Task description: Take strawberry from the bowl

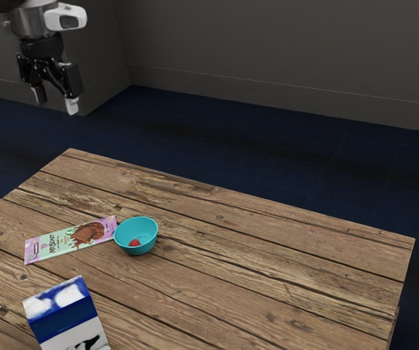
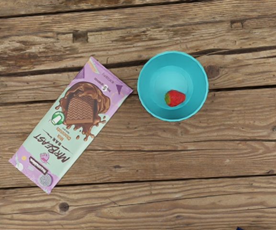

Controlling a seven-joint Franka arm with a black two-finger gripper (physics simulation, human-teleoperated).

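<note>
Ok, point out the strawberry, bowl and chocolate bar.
Strawberry [image 2: 177, 98]: wrist view, red side.
Bowl [image 2: 202, 86]: wrist view, rim side.
Chocolate bar [image 1: 55, 244]: exterior view, wrapper's printed face.

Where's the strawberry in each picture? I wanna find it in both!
Exterior view: left of the middle and below it, a small red spot inside the teal bowl.
Wrist view: right of the middle and a bit above it, the red strawberry lies in that bowl.
Shared landmark: the chocolate bar beside the bowl.
</note>
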